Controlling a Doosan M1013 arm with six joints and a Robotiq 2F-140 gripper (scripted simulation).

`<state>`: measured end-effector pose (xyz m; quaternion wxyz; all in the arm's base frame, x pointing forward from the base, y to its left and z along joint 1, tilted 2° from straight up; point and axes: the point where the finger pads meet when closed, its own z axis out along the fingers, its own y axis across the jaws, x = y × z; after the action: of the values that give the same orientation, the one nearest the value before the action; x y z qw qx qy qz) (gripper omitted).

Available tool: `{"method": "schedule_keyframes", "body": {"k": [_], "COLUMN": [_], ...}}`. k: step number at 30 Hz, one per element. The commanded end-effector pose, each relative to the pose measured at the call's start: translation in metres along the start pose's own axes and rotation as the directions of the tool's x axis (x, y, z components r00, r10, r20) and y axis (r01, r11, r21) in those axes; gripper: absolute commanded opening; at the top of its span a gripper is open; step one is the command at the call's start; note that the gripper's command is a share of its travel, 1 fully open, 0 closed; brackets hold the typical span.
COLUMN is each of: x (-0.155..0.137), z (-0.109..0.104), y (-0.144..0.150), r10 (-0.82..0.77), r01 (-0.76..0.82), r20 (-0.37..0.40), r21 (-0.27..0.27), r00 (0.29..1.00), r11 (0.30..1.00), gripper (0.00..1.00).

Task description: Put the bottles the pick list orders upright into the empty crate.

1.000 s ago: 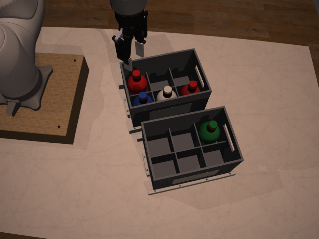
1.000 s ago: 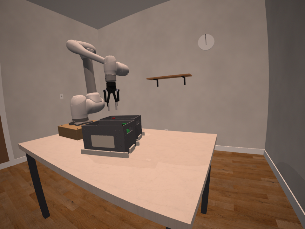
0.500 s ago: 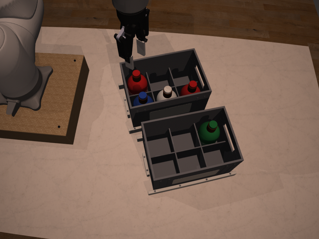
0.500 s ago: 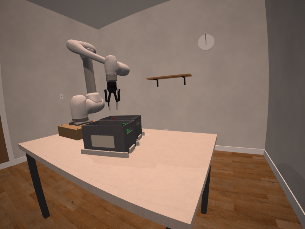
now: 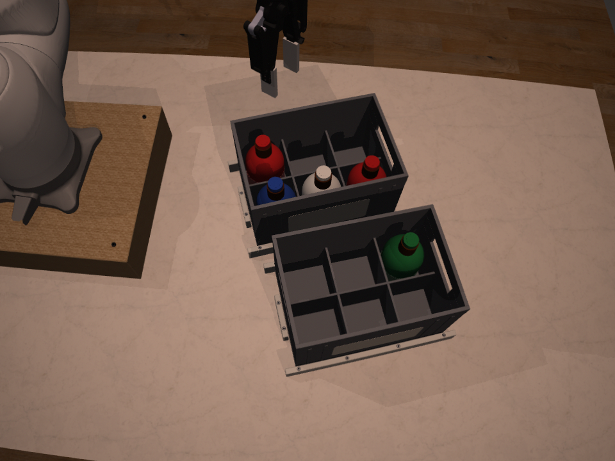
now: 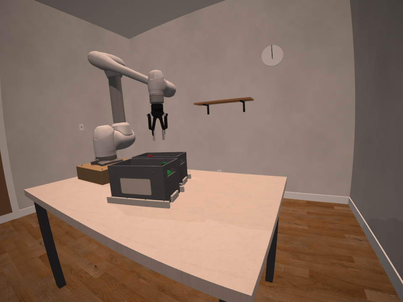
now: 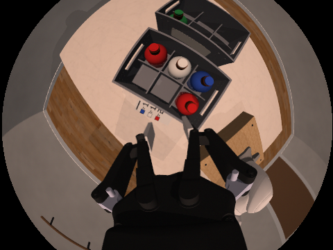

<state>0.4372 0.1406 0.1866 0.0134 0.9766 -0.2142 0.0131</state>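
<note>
claw (image 5: 280, 79) part-open, empty, hovering high beyond far wall of bottle crate (image 5: 392, 191). green bottle (image 5: 403, 253) alone in other crate (image 5: 462, 310). tiny pick list (image 7: 151, 111) already filled, no picking left; arm withdrawing.

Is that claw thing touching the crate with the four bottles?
Apart. In the exterior view the gripper hangs well above the bottle crate, with bare wall showing between its fingertips and the rim.

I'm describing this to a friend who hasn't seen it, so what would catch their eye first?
Two dark crates side by side mid-table: the far one holds two red bottles, a white one and a blue one, the near one a lone green bottle. The gripper hangs empty, fingers apart, above the far crate's back edge.
</note>
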Motion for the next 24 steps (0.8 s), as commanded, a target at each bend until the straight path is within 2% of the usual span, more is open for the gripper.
{"method": "schedule_keyframes", "body": {"k": [1,24], "x": [-0.001,-0.008], "z": [-0.004,-0.042], "y": [-0.010,-0.107], "r10": [0.000,0.000], "r01": [0.000,0.000], "r20": [0.000,0.000], "r21": [-0.001,-0.001], "r00": [1.000,1.000], "r11": [1.000,1.000], "gripper": [0.38,0.38]}}
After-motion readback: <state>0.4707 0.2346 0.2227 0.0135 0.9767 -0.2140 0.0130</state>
